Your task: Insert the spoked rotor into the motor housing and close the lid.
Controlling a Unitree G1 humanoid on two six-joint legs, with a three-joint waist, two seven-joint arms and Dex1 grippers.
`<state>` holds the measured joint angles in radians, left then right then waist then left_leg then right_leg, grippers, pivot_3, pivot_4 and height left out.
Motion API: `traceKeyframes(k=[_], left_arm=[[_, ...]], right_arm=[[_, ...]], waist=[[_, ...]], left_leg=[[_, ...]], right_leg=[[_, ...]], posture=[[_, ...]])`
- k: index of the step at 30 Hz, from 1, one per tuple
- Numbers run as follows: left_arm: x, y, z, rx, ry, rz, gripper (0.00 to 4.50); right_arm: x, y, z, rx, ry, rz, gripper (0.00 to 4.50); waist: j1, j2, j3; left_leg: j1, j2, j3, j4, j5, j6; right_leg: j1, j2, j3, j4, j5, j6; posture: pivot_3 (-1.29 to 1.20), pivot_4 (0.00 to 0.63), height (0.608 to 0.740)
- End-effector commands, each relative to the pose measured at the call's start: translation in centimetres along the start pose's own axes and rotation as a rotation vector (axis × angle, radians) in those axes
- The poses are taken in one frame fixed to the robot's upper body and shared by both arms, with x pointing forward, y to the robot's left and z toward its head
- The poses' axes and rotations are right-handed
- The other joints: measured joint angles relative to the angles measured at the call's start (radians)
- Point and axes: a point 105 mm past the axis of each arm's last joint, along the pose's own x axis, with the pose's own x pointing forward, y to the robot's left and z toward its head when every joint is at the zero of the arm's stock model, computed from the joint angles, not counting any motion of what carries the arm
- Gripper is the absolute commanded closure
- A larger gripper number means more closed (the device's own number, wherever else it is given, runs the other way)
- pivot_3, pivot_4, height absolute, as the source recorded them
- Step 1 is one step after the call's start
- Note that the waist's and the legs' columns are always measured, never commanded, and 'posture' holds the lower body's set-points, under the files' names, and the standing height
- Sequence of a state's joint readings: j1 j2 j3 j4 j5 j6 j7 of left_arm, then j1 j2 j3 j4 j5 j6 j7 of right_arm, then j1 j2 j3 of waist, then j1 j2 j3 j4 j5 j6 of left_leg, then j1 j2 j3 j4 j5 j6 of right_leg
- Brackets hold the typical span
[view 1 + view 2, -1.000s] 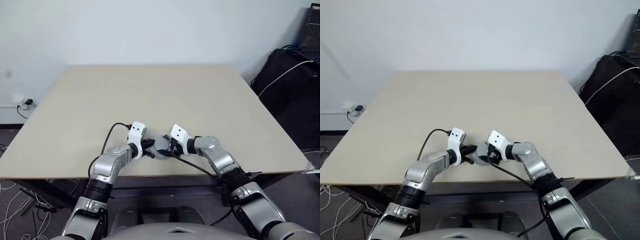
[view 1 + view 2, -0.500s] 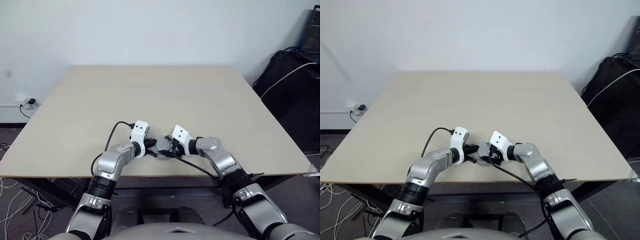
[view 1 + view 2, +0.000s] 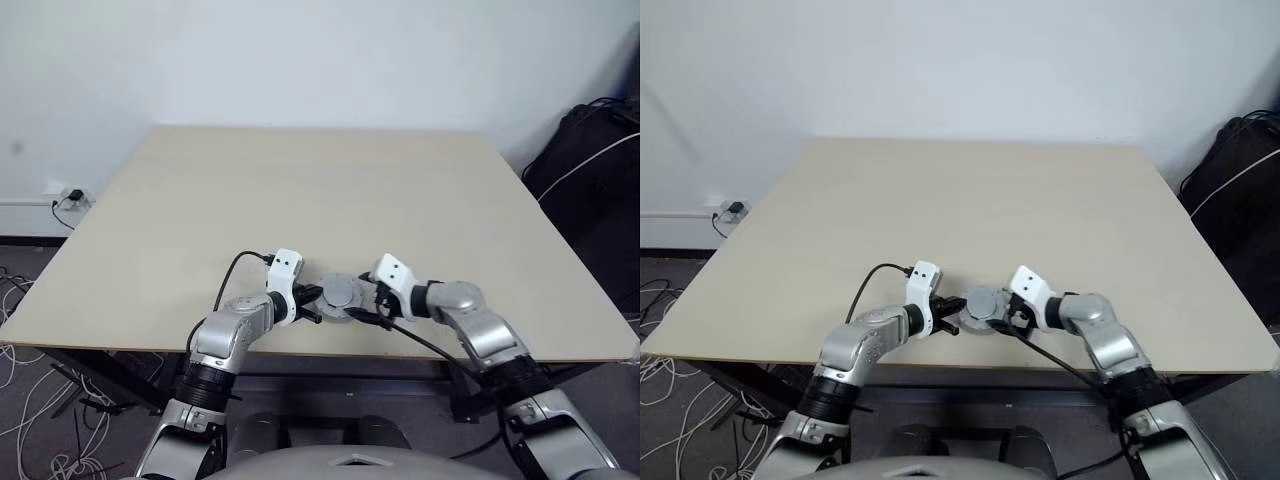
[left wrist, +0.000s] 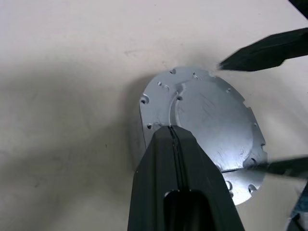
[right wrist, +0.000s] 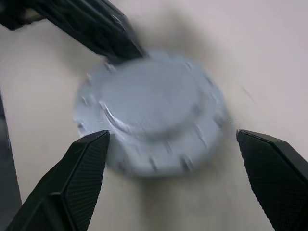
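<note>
Our left pincer (image 4: 175, 137) rests closed against the lid (image 4: 207, 122), plain grey face up on the motor housing; our right pincer (image 5: 171, 144) gapes wide beside it.

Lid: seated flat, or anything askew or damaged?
Nothing stands out. The lid lies flat, plain grey face up, on the motor housing; no gap shows at its edge. Left gripper rests shut against it; right gripper open around it.

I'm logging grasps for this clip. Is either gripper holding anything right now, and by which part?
Nothing is held. The right gripper stands open around the lid without touching it; the left gripper, shut, rests its tips on the lid's top near the edge.
</note>
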<state>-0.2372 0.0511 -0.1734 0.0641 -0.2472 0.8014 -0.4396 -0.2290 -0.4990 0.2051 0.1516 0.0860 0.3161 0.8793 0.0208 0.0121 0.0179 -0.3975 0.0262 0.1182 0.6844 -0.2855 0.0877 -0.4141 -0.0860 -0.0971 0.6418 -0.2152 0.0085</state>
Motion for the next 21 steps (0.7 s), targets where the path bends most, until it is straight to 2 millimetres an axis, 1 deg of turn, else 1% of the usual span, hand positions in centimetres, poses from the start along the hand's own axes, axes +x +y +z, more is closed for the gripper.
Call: traceKeyframes(k=[1, 3, 5, 8, 10, 12, 16, 21], left_arm=[[0.2, -0.9, -0.9, -0.016, 0.031, -0.031, 4.50], [0.2, -0.9, -0.8, -0.018, 0.026, -0.030, 4.50], [0.2, -0.9, -0.8, -0.018, 0.024, -0.031, 4.50], [0.3, -0.9, -0.7, -0.015, 0.024, -0.033, 4.50], [0.3, -0.9, -0.7, -0.011, 0.026, -0.035, 4.50], [0.4, -0.9, -0.6, -0.006, 0.027, -0.034, 4.50], [0.4, -0.8, -0.6, -0.005, 0.026, -0.033, 4.50], [0.3, -0.7, -0.6, -0.005, 0.025, -0.032, 4.50]], right_arm=[[-1.5, -1.8, 3.3, 0.129, -0.183, -0.124, 0.01], [-2.1, -2.1, 3.8, 0.208, -0.237, -0.165, 0.01], [-2.5, -2.5, 3.8, 0.324, -0.268, -0.225, 0.01], [-1.9, -2.5, 2.6, 0.454, -0.161, -0.277, 0.01], [-1.3, -1.7, 2.4, 0.610, -0.135, -0.233, 0.01], [-0.8, -1.0, 2.3, 0.698, -0.095, -0.207, 0.01], [0.2, 0.6, 2.7, 0.790, -0.089, -0.123, 0.01], [0.9, 1.6, 2.6, 0.871, -0.077, -0.077, 0.01]], waist=[[-0.002, 0.000, 0.000], [-0.001, 0.000, 0.000], [0.000, 0.000, 0.001], [0.001, 0.000, 0.001], [0.000, 0.000, 0.000], [-0.001, 0.001, 0.001], [0.000, 0.001, 0.000], [-0.001, 0.001, 0.000]], left_leg=[[0.000, 0.000, 0.000, 0.000, 0.000, 0.000], [-0.001, 0.000, -0.001, 0.000, 0.000, 0.000], [-0.001, 0.000, -0.002, 0.000, 0.000, 0.000], [-0.002, 0.000, -0.002, 0.000, 0.000, 0.000], [-0.002, 0.000, -0.002, 0.000, 0.000, 0.000], [-0.003, 0.000, -0.002, -0.001, 0.000, 0.000], [-0.003, 0.000, -0.003, -0.001, 0.000, 0.000], [-0.003, -0.001, -0.002, -0.001, -0.001, 0.001]], right_leg=[[0.000, 0.000, 0.000, 0.000, 0.000, 0.000], [-0.001, 0.000, 0.000, 0.000, 0.000, 0.000], [-0.001, 0.000, -0.001, 0.000, 0.000, 0.000], [-0.001, -0.001, -0.002, 0.000, 0.000, 0.000], [-0.001, -0.002, -0.002, 0.000, 0.000, 0.000], [-0.001, -0.002, -0.002, 0.000, 0.000, 0.000], [-0.002, -0.002, -0.002, 0.000, 0.000, 0.000], [-0.002, -0.002, -0.002, -0.001, 0.000, 0.000]], posture=[[0.00, 0.000, 0.740], [0.00, 0.000, 0.740], [0.00, 0.000, 0.740], [0.00, 0.000, 0.740], [0.00, 0.000, 0.740], [0.00, 0.000, 0.740], [0.00, 0.000, 0.740], [0.00, 0.000, 0.740]])
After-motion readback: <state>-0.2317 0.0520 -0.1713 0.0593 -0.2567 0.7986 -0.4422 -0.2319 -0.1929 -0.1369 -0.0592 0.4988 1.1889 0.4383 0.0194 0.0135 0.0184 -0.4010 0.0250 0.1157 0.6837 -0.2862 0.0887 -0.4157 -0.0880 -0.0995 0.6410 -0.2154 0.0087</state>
